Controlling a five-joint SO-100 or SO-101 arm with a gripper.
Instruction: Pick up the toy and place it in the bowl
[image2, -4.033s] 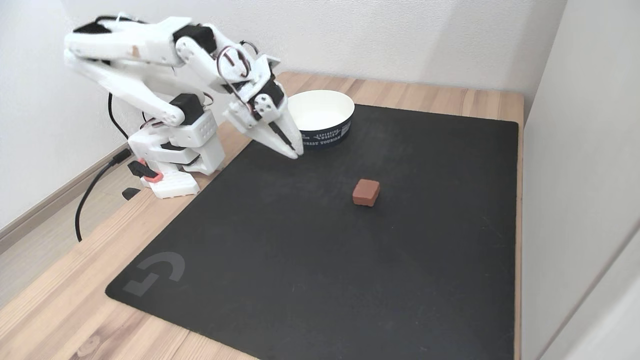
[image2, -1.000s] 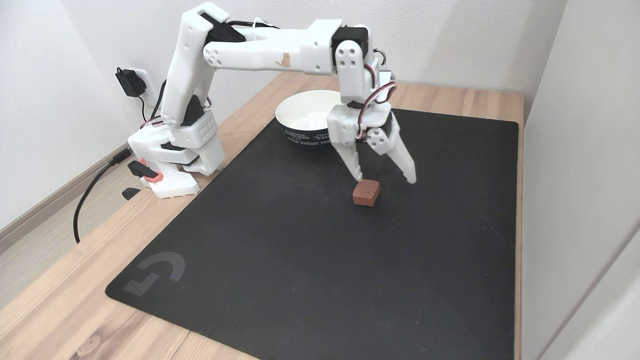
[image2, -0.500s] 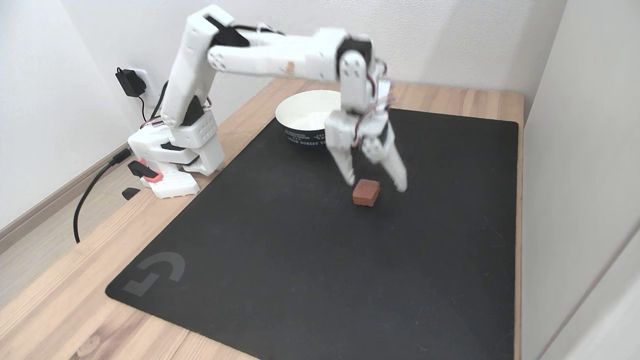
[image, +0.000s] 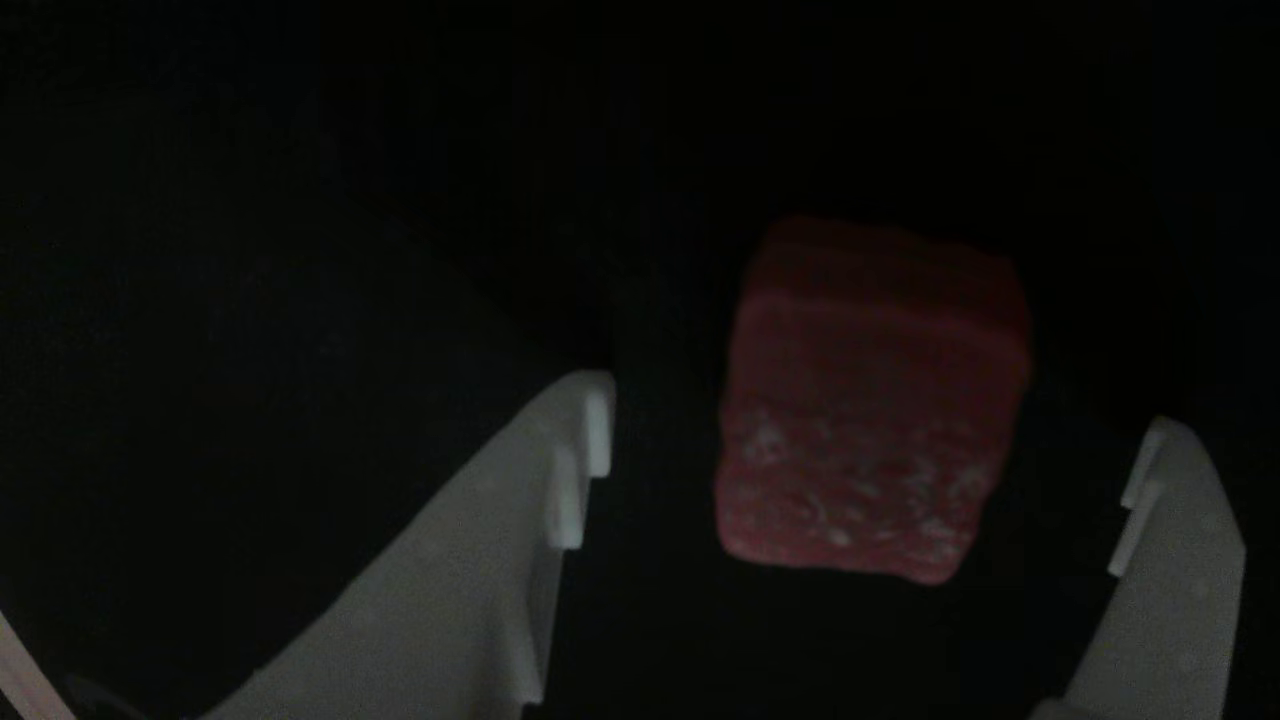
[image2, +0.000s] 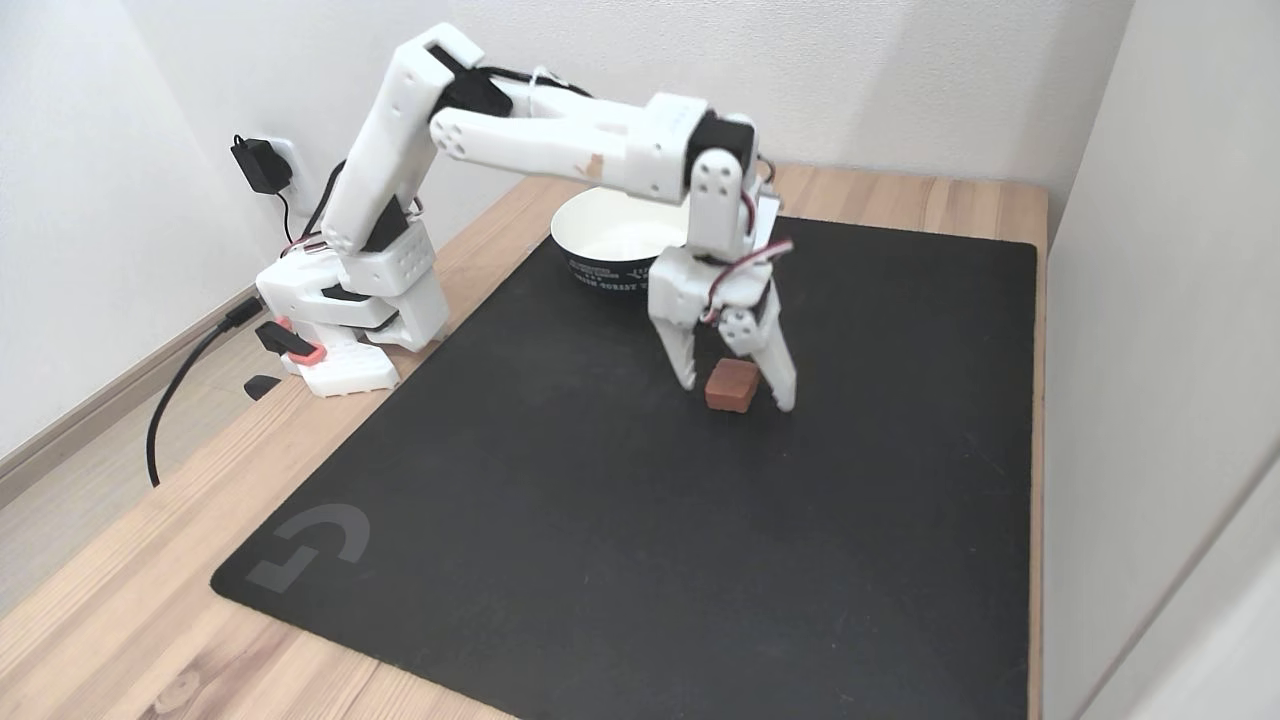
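The toy, a dark red block, is seen lying flat on the black mat, out on the mat's middle part in the fixed view. In the other view the toy is shown from close above, its near face flecked with white, against a very dark ground. It is flanked by the two white fingers of the tool, one to each side, and a dark gap is left between each finger and the block. In the fixed view the tool is seen pointing down, spread wide, its tips lowered to about the level of the toy and straddling it; nothing is gripped. Whether the tips touch the mat cannot be told. Behind the tool, at the mat's far edge, the bowl is placed, white inside with a dark printed band outside, and partly hidden by the arm. The arm's base is fixed on the wooden counter left of the mat. A black cable is run off the base.
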